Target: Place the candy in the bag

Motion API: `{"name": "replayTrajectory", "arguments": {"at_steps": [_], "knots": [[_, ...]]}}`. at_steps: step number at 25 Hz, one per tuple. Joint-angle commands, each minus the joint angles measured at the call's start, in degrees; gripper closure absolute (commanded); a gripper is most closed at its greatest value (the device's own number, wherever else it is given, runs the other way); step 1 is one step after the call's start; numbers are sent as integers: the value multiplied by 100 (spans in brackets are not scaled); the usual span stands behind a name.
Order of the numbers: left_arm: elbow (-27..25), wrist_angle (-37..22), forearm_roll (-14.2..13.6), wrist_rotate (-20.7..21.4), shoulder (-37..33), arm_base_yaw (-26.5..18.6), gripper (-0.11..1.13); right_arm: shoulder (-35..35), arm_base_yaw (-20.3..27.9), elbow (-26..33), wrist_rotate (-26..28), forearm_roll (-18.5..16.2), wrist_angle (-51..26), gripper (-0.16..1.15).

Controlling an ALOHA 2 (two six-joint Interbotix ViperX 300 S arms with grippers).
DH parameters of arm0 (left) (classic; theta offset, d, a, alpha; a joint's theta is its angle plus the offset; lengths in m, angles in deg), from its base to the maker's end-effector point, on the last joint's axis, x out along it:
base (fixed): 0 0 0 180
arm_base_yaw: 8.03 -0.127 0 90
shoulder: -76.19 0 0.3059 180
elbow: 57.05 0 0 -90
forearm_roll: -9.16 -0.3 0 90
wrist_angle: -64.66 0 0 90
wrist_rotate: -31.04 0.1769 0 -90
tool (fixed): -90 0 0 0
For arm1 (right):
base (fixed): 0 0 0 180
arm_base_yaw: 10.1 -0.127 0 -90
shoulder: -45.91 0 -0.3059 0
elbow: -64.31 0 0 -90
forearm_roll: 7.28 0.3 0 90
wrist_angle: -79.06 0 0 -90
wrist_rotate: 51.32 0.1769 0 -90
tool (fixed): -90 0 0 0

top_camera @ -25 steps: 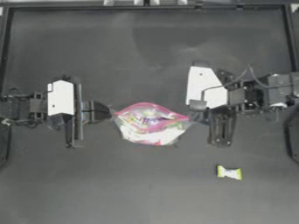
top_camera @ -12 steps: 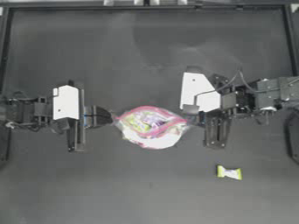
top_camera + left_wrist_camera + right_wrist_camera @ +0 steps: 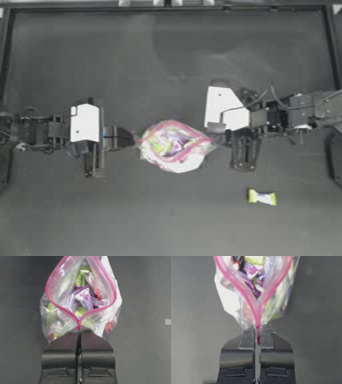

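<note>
Bag: bag (image 3: 175, 146) sits near the middle of the table (image 3: 167, 60), held at both ends of its pink seal strip, its mouth pulled into an open loop.
Contents: mixed colourful sweets (image 3: 85, 298) show through the clear plastic (purple, green and red wrappers among them).
Left gripper: left gripper (image 3: 133, 138) reaches in from the left side; its jaws are pressed together on the left end of the seal strip, as its wrist view shows.
Right gripper: right gripper (image 3: 215, 140) reaches in from the right side; its jaws are clamped on the opposite end of the strip, where the two pink edges meet.
Candy: candy (image 3: 262, 197) lies flat on the table, outside the bag, well apart from it and nearer the right arm's side.
</note>
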State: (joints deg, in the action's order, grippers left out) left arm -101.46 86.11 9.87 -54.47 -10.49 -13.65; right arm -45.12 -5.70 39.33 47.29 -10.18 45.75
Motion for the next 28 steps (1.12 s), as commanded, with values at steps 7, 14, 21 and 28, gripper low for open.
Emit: {"name": "replayTrajectory", "arguments": {"at_steps": [7,14,21,28], "knots": [[123,360,0,44,299,35,98,-97,-26,-53,18,-26,343,93],[141,457,26,299,483,26,98,-229,-26,-53,18,-44,448,93],[158,598,26,316,650,0,98,-237,-26,-62,18,-18,448,93],[167,642,26,448,659,-9,98,-264,-26,-97,26,0,448,93]]}}
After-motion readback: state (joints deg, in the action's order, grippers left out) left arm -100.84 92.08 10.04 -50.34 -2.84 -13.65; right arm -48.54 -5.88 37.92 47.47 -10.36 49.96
